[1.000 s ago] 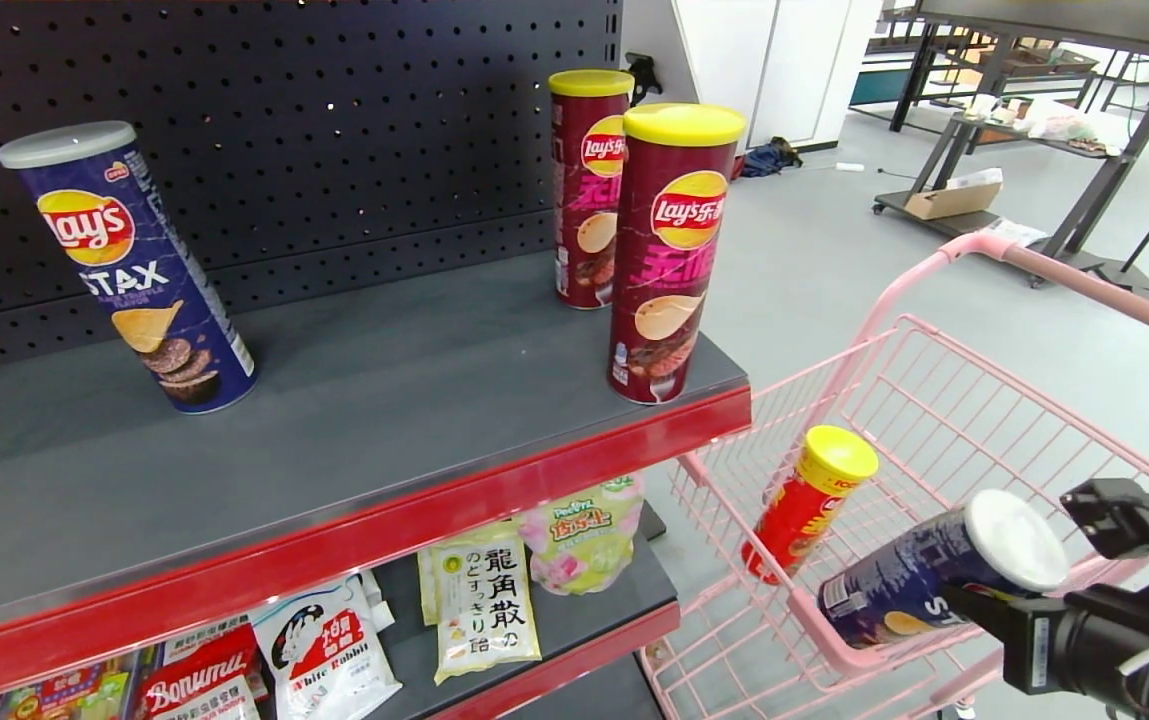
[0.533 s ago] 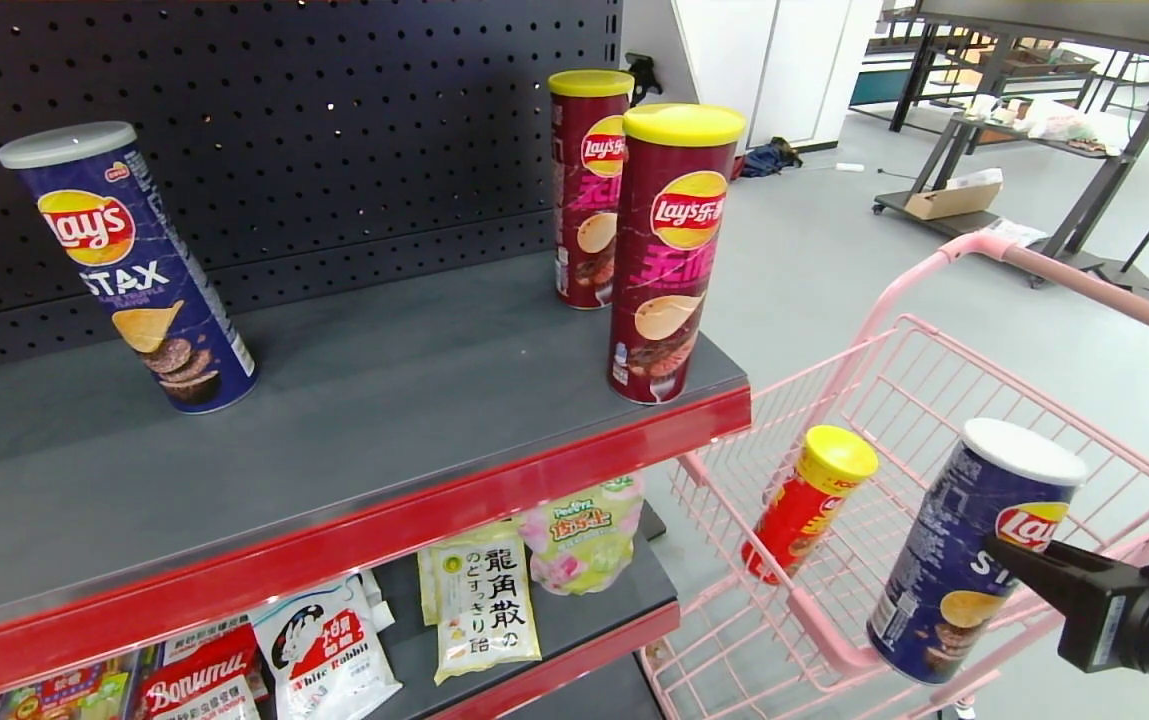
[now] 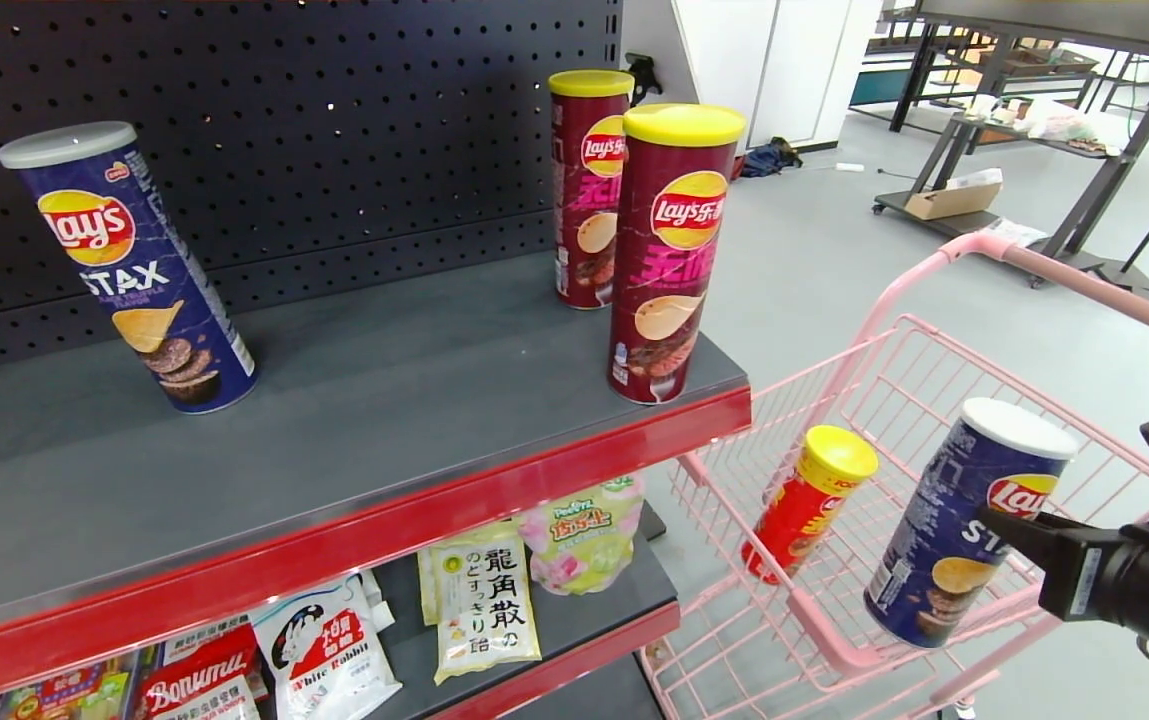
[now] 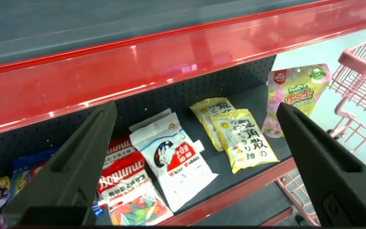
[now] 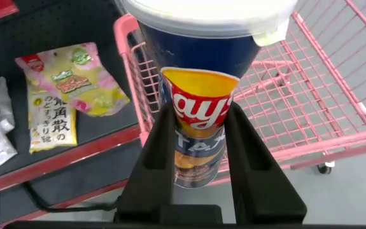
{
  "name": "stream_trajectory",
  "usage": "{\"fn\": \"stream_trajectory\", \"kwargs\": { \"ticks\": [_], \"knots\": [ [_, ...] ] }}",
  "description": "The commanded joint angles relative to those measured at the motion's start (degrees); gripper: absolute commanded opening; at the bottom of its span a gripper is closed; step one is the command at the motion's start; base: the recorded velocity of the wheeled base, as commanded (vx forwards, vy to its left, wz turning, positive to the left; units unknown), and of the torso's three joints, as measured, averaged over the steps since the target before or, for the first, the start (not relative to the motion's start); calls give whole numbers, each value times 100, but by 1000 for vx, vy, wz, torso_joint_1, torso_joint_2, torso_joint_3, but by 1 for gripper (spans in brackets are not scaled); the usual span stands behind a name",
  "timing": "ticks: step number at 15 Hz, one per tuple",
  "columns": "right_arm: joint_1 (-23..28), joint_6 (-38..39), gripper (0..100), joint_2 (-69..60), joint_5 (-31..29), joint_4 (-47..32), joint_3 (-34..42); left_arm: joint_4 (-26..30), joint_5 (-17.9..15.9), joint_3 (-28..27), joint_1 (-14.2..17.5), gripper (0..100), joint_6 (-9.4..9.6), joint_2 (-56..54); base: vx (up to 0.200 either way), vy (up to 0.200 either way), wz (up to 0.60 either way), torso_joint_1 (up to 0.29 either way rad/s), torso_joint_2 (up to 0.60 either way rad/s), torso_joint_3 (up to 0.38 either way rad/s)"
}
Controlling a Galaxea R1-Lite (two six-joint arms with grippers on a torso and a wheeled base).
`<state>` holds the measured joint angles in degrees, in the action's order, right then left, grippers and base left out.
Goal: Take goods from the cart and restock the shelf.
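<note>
Right gripper (image 5: 198,137) — level by cart (image 3: 919,280), clamped on tilted blue can (image 3: 964,520), arm cropped. Left gripper (image 4: 195,114) — spread wide before lower shelf (image 4: 259,184).

**Restocking goods, head view.** Lower right: blue chip can (image 3: 944,540) with a white lid, top tilted toward the right, clamped at mid-body in my right gripper (image 5: 198,137) over the near side of the pink wire cart (image 3: 1084,284). A red can (image 3: 809,500) with a yellow lid leans inside the cart. On the grey, red-edged shelf (image 3: 384,400), a second blue can (image 3: 134,270) stands at upper left. Two maroon cans (image 3: 669,260) with yellow lids stand upright at its right end, one behind the other.
</note>
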<state>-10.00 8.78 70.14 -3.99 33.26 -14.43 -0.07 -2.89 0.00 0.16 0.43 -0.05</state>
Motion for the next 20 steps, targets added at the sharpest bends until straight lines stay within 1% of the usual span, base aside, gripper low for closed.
{"fn": "stream_trajectory", "kwargs": {
  "ticks": [1, 2, 4, 6, 7, 9, 11, 13, 14, 16, 20],
  "knots": [
    [507, -34, 0, 430, -6, 14, -218, -1, -1, 0, 2, 100, -8, 5, 0, 0, 0, 0, 0, 0],
    [683, -43, 0, 544, -32, 14, -279, -1, -1, 0, 2, 100, -8, 5, 0, 0, 0, 0, 0, 0],
    [859, -52, 0, 676, -58, 14, -350, -1, -1, 0, 2, 100, -8, 5, 0, 0, 0, 0, 0, 0],
    [1342, -60, 0, 1098, -67, 23, -578, -1, -1, 0, 2, 100, -8, 5, 0, 0, 0, 0, 0, 0],
    [1703, -192, 0, 1397, -58, 23, -771, -1, -1, 0, 2, 100, -8, 5, 0, 0, 0, 0, 0, 0],
    [2010, -236, 0, 1775, -50, 32, -965, -1, -1, 0, 2, 100, -8, 5, 0, 0, 0, 0, 0, 0],
    [2213, -236, 0, 2109, -50, 32, -1185, -10, -1, 0, 2, 100, -8, 5, 0, 0, 0, 0, 0, 0],
    [2309, -236, 0, 2416, -50, 32, -1396, -1, -1, 0, 2, 100, 1, 5, 0, 0, 0, 0, 0, 0],
    [2380, -236, 0, 2750, -58, 41, -1694, -1, -1, 0, 2, 100, -8, 5, 0, 0, 0, 0, 0, 0],
    [2485, -236, 0, 3137, -85, 41, -2037, -1, -1, 0, 2, 100, -8, 5, 0, 0, 0, 0, 0, 0],
    [2731, -245, 0, 3752, -155, 49, -2406, -1, -1, 0, 2, 100, -8, 5, 0, 0, 0, 0, 0, 0]
  ]
}}
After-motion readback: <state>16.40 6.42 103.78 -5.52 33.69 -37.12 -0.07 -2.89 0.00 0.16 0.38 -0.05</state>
